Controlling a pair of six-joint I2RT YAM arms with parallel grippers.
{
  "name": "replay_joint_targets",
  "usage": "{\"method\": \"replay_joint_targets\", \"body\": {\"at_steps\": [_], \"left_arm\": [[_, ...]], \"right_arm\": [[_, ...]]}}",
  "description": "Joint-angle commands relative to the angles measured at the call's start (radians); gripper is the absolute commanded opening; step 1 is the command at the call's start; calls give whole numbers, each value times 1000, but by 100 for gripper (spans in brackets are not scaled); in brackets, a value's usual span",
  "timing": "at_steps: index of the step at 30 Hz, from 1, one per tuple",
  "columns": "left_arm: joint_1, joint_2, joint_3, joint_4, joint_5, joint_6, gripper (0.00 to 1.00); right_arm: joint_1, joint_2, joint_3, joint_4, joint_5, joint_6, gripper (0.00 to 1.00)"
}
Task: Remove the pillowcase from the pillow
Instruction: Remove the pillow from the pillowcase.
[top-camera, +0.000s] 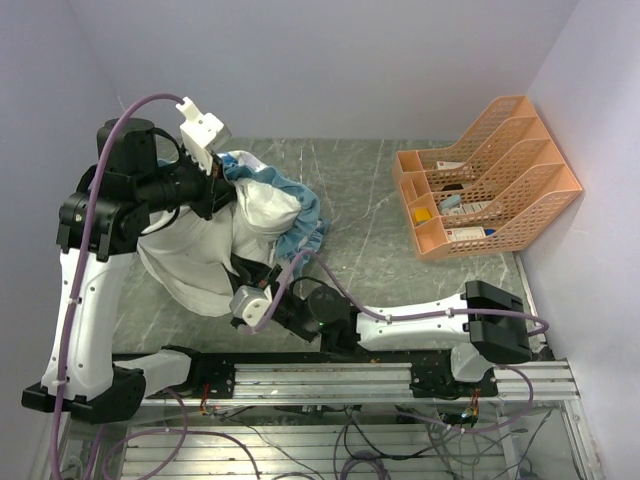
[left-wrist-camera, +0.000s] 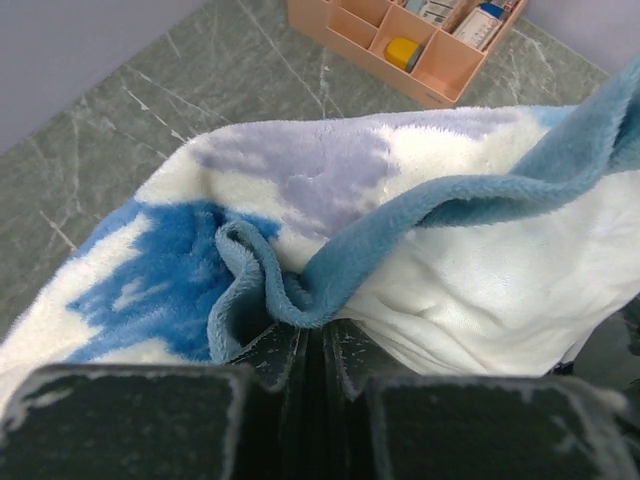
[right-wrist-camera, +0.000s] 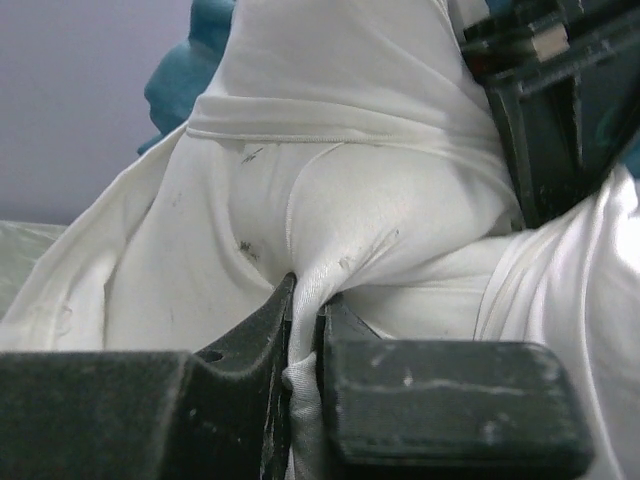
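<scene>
Left gripper (left-wrist-camera: 320, 345), at the upper left of the overhead view, was closed on the teal edge of the pillowcase (left-wrist-camera: 300, 180), which was held raised, apparently so that the cover could be drawn off. Right gripper (right-wrist-camera: 303, 325), at lower centre, was clamped on a fold of the pillow (right-wrist-camera: 330, 200), presumably to anchor it against that pull. The pillowcase was bunched at the pillow's upper end, partly turned inside out, blue-and-white plush and white lining exposed. The off-white, dark-specked pillow was held largely uncovered above the table (top-camera: 400, 250).
</scene>
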Motion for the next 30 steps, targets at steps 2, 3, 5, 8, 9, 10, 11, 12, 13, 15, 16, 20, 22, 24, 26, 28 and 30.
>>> {"method": "replay_joint_targets", "body": {"at_steps": [2, 3, 5, 8, 9, 10, 11, 12, 13, 15, 16, 20, 22, 24, 26, 28, 30], "left_arm": [[7, 2, 0, 337, -159, 35, 17], [7, -10, -10, 352, -181, 45, 17], [7, -31, -37, 388, -245, 67, 17], [7, -65, -93, 443, -337, 113, 20], [7, -74, -108, 451, -357, 135, 22], [7, -81, -121, 453, -374, 157, 23], [7, -86, -131, 451, -388, 182, 23], [7, -90, -140, 443, -398, 193, 23], [7, -93, -145, 431, -399, 195, 22], [7, -85, -133, 356, -346, 198, 19], [7, -69, -115, 289, -291, 202, 18], [7, -26, -115, 96, -121, 112, 9], [7, -46, -185, 91, -55, 72, 7], [7, -75, -238, 120, -32, 14, 7], [7, -82, -257, 135, -20, -19, 7], [7, -79, -251, 143, -16, -40, 7], [7, -76, -239, 149, -15, -53, 7]], "right_arm": [[103, -36, -146, -19, -152, 184, 0], [104, -47, -164, -4, -152, 214, 0], [103, -64, -198, 12, -148, 253, 0], [102, -79, -246, 50, -134, 304, 0], [102, -83, -260, 64, -121, 313, 0], [102, -88, -272, 75, -111, 325, 0], [98, -91, -281, 86, -102, 334, 0], [94, -96, -290, 99, -95, 345, 0], [87, -103, -298, 112, -92, 362, 0], [63, -108, -294, 118, -80, 394, 0], [51, -111, -284, 111, -71, 409, 0], [-9, -145, -238, 61, -140, 521, 23], [-20, -163, -211, 20, -191, 553, 51], [-19, -175, -185, -2, -211, 535, 67], [-11, -184, -154, -34, -227, 512, 84], [3, -187, -128, -57, -233, 460, 91], [14, -186, -101, -72, -223, 402, 92]]}}
